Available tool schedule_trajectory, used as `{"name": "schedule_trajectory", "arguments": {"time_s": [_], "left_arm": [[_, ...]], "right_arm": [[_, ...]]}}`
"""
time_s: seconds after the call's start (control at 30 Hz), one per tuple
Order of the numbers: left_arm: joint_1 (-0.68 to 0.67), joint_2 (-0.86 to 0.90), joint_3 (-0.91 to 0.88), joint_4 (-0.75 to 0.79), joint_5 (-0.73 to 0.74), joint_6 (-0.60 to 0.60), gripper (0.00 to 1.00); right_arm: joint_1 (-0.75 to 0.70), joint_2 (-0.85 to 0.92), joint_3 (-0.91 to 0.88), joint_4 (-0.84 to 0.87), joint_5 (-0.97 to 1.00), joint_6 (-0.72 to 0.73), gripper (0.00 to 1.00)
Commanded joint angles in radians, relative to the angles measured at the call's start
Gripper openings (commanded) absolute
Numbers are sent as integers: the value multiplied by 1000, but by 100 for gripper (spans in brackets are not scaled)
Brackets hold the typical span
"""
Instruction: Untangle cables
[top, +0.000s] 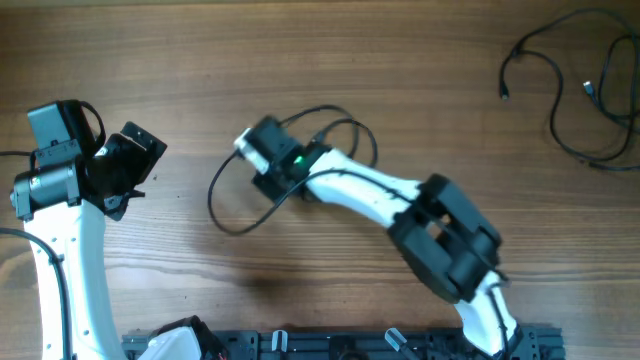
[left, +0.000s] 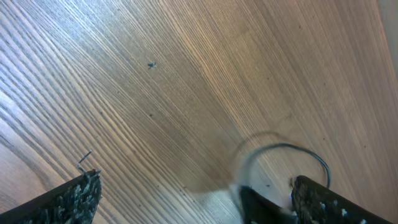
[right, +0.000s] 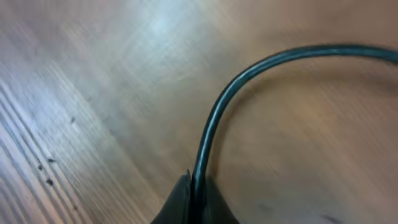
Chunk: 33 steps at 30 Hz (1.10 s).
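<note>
One thin black cable (top: 213, 205) lies in a loose loop at the middle of the table. My right gripper (top: 255, 150) sits over that loop. In the right wrist view its jaws (right: 196, 193) are shut on this cable (right: 214, 118), which rises from between the fingers and curves off to the right. A second black cable (top: 552, 100) with small plug ends lies tangled on itself at the far right. My left gripper (top: 135, 175) hovers at the left, open and holding nothing (left: 199, 208). Part of the middle cable (left: 314, 157) shows beyond its right finger.
The black rail of the arm bases (top: 330, 345) runs along the front edge. The right arm (top: 440, 235) stretches diagonally across the table's centre. Bare wooden tabletop (top: 420, 70) lies between the two cables.
</note>
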Motion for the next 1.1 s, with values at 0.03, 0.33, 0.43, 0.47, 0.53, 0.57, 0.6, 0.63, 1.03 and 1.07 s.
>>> {"name": "schedule_trajectory", "arguments": {"time_s": [0.03,0.33,0.43,0.47,0.53,0.57,0.6,0.63,1.03,1.07], "left_arm": [[6,-14,10,1,-13,5,100],[6,-14,10,1,-13,5,100],[6,-14,10,1,-13,5,100],[6,-14,10,1,-13,5,100],[6,-14,10,0,-13,5,100],[6,-14,10,1,-13,5,100],[6,-14,10,1,-13,5,100],[6,-14,10,1,-13,5,100],[6,-14,10,1,-13,5,100],[6,-14,10,1,-13,5,100]], "right_arm": [[-226,-391,169,-133,13,52,4],[-1177,-738,225,-124,20,246,4],[-1337,-652,224,-123,20,351,4],[-1364,-611,224,-126,20,380,4],[-1372,-526,223,-134,20,392,4],[-1370,-490,223,-138,18,392,4],[-1367,-438,223,-146,-2,392,5],[-1365,-395,223,-160,-38,392,33],[-1087,-555,225,-356,-329,270,100],[-1009,-584,225,-369,-328,222,100]]}}
